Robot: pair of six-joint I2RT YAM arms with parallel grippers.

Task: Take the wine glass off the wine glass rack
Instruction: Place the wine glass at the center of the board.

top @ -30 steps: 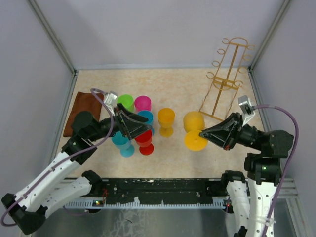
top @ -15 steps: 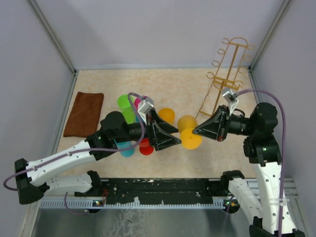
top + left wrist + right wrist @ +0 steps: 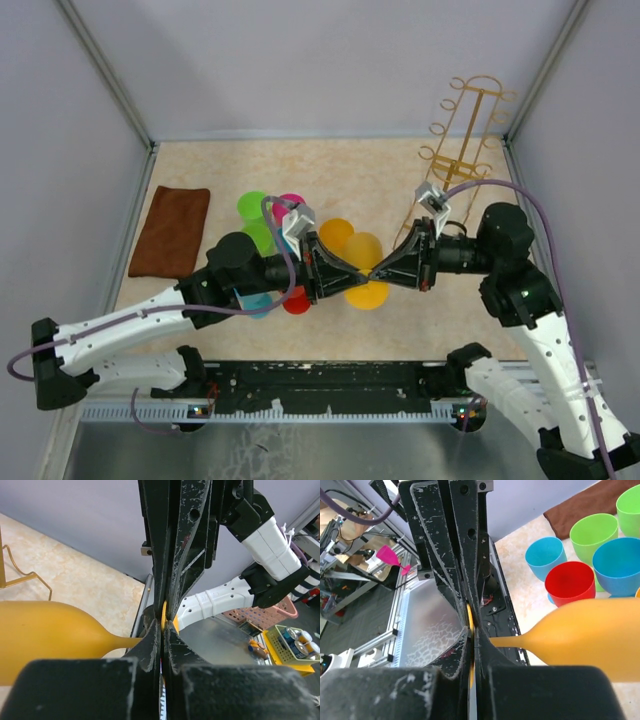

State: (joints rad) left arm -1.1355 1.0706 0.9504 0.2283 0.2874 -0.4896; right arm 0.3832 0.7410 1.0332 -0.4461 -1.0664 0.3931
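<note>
The orange wine glass (image 3: 362, 252) hangs over the middle of the table, well left of the golden wire wine glass rack (image 3: 462, 150). My left gripper (image 3: 364, 273) and right gripper (image 3: 381, 272) meet tip to tip at its foot. In the left wrist view the left gripper (image 3: 163, 626) is shut on the thin yellow foot disc, with the bowl (image 3: 45, 635) out to the left. The right wrist view shows my right gripper (image 3: 472, 630) shut on the same disc, the bowl (image 3: 590, 635) out to the right.
A second orange glass (image 3: 334, 232) stands just behind the held one. Green (image 3: 254, 208), pink (image 3: 288, 205), red (image 3: 294, 299) and blue (image 3: 256, 304) glasses cluster under the left arm. A brown cloth (image 3: 170, 230) lies at the left wall.
The right gripper carried the orange glass leftward. The left arm swung right from the coloured glasses, met it, and its open jaws shut on the glass's foot.
</note>
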